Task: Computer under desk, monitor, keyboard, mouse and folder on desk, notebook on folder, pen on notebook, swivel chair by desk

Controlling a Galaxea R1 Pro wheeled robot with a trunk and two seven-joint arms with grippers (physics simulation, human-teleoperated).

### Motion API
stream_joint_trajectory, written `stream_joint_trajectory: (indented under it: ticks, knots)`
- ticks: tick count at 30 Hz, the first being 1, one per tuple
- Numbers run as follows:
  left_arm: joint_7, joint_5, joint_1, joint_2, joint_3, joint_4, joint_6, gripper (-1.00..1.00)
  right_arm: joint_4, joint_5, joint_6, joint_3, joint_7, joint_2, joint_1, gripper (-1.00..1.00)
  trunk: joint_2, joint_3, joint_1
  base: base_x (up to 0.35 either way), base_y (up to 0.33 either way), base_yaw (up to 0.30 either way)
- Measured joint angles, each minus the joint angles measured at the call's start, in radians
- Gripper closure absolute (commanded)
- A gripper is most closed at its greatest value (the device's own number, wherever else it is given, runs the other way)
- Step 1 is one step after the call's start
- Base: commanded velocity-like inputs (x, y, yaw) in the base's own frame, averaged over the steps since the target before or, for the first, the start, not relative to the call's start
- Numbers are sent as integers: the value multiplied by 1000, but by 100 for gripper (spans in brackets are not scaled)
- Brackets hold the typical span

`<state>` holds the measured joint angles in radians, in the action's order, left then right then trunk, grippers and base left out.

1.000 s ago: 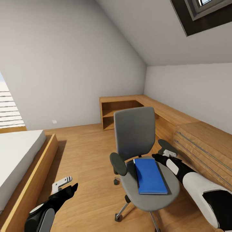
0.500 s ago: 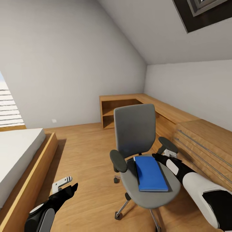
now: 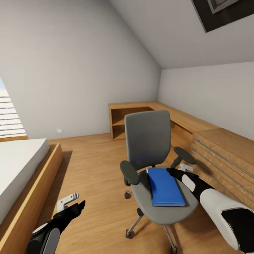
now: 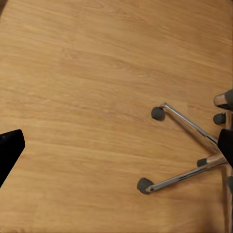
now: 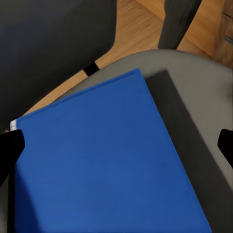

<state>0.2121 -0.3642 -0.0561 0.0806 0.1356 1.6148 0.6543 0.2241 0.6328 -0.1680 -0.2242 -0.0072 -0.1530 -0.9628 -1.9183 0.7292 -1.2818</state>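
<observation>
A grey chair stands on the wood floor of a sloped-wall bedroom, with a blue folder lying flat on its seat. From the head, the right gripper hangs just beside the folder's far right corner, and the left gripper hangs low over the floor, near a bed. The right wrist camera adds a close look down on the folder: the 2 fingertips stand wide apart, holding nothing. The left wrist camera shows the chair's metal legs and castors from above, its fingertips likewise spread and empty.
</observation>
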Motion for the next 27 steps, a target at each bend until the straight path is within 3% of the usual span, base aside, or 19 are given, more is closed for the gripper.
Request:
stream_joint_trajectory:
  ticks: [3, 9, 19, 27]
  knots:
    - [0, -1, 0, 0, 0, 0, 0, -100, 0, 0, 0, 0, 0, -1, 0, -100, -21, 9, -11, 0, 0, 0]
    - [0, 0, 0, -1, 0, -10, 2, -100, 0, -1, 1, 0, 0, 0, 0, -100, -21, 9, -12, 23, 0, 0]
    - [0, 2, 0, -2, 0, -13, 2, -100, 3, -3, 2, 0, -1, 1, 0, -100, -21, 9, -11, 297, 0, 0]
    - [0, -3, 0, 1, 0, -4, 2, -100, 3, -3, 3, 0, -1, -2, 0, -100, -28, 13, -15, 78, 0, 0]
